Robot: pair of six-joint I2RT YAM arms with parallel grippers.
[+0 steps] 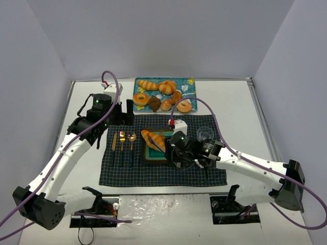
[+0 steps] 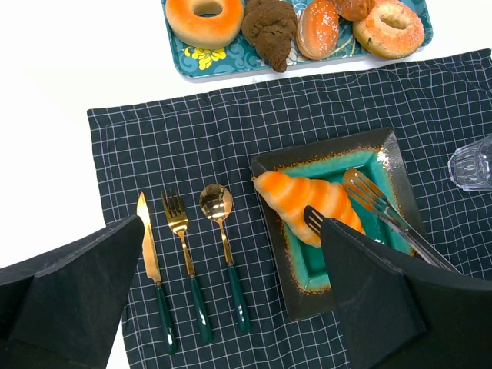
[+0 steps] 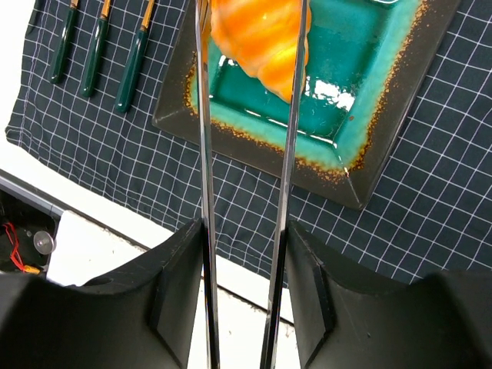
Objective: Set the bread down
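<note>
Steel tongs ran up from the right gripper, which was clenched on their two arms, and their tips pinched the bread from both sides. The right wrist view showed this grasp plainly: the orange, ridged loaf sat over the far-left part of the plate, a square dish with a dark speckled rim and a glossy teal well. Whether the bread touched the glaze or hung just above it could not be told from there.

The left wrist view gave what that one hid. The whole bread lay slantwise, one pointed end reaching out over the plate's left rim, with the tongs coming in from the plate's right side. To the left of the plate lay a spoon, a fork and a knife in a row, all on the dark checked cloth under the plate. A glass stood just right of the plate, and beyond the plate's far edge, off the cloth, a patterned tray carried more pastries. The left gripper had its fingers spread wide and grasped nothing.

Only the top view showed both arms at once: the left gripper sat up and left of the plate, the right gripper at the plate's right edge.
</note>
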